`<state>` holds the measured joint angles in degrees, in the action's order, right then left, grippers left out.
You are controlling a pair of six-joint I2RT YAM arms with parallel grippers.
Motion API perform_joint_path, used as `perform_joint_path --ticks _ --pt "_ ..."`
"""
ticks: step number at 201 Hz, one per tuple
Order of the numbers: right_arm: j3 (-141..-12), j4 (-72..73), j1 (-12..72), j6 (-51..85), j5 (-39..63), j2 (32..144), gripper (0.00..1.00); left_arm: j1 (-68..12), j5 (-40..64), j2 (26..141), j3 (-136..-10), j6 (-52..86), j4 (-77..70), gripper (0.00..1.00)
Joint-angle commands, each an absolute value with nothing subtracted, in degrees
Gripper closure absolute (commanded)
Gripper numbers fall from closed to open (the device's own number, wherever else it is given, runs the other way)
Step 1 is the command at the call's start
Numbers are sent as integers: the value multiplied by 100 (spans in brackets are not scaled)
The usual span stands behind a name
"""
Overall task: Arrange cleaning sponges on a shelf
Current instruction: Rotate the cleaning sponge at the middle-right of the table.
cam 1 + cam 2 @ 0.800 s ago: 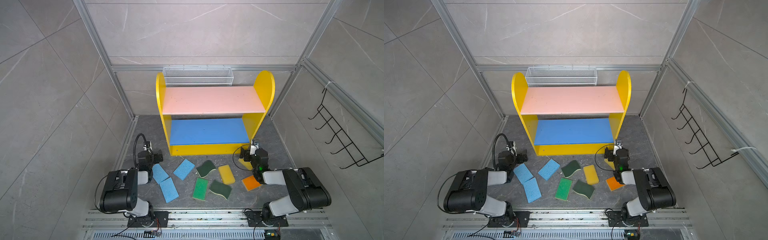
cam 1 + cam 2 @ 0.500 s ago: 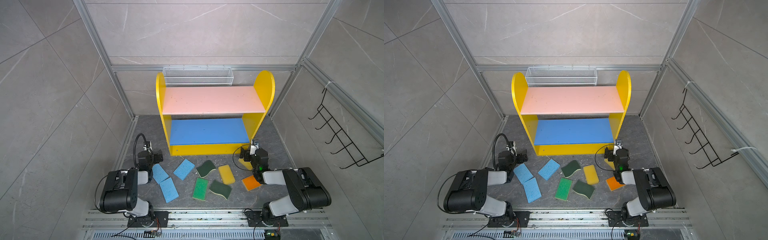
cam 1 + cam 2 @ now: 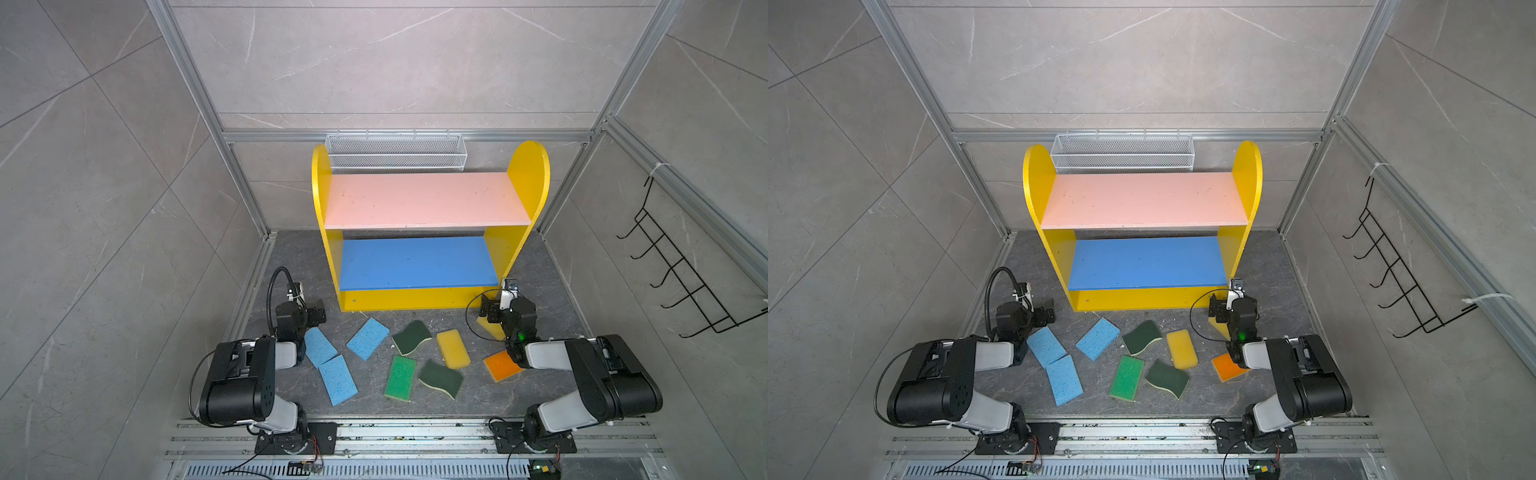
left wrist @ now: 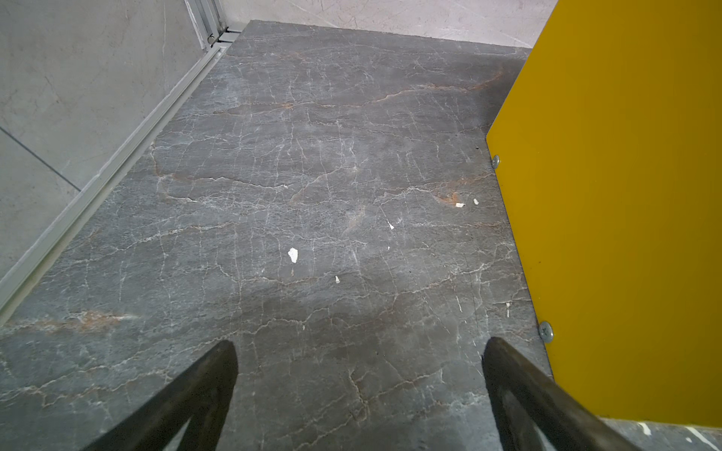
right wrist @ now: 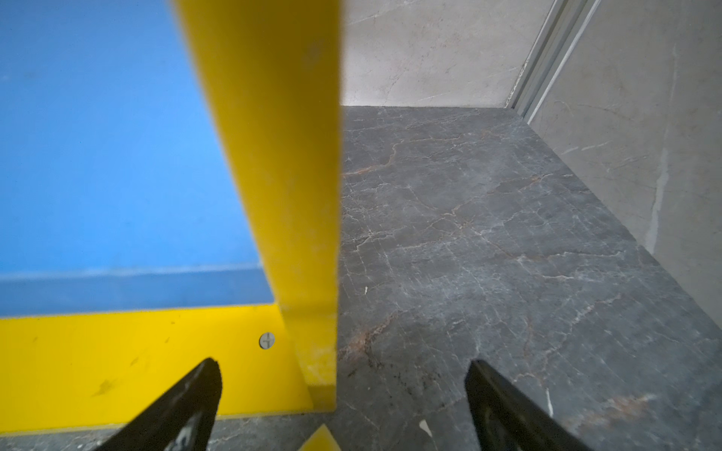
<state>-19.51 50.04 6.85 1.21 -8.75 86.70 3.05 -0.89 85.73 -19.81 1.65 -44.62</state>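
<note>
The shelf [image 3: 419, 199] stands at the back of the grey floor, its pink upper board and blue lower board [image 3: 415, 262] both bare. Several cleaning sponges lie in front of it: three light-blue ones [image 3: 340, 379], two dark-green wavy ones [image 3: 441, 378], a bright-green one [image 3: 400, 377], a yellow block [image 3: 453, 348] and an orange one [image 3: 500, 365]. Another yellow sponge [image 5: 318, 439] lies just under my right gripper [image 5: 343, 365], which is open by the shelf's right panel [image 5: 281, 156]. My left gripper [image 4: 359, 347] is open over bare floor beside the left panel [image 4: 625, 195].
A white wire basket [image 3: 395, 151] hangs on the back wall behind the shelf. A black hook rack [image 3: 685, 282] is fixed to the right wall. Aluminium frame rails [image 4: 117, 164] and tiled walls close in the floor on three sides.
</note>
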Motion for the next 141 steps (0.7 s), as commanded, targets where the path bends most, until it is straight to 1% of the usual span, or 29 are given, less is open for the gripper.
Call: perform_joint_path --ticks 1,141 --pt "-2036 5108 724 16 -958 8697 0 347 9 8594 -2131 -7 -4716 0" --pt "-2030 5115 722 11 -961 8692 1 344 -146 8540 -2124 42 -4689 0"
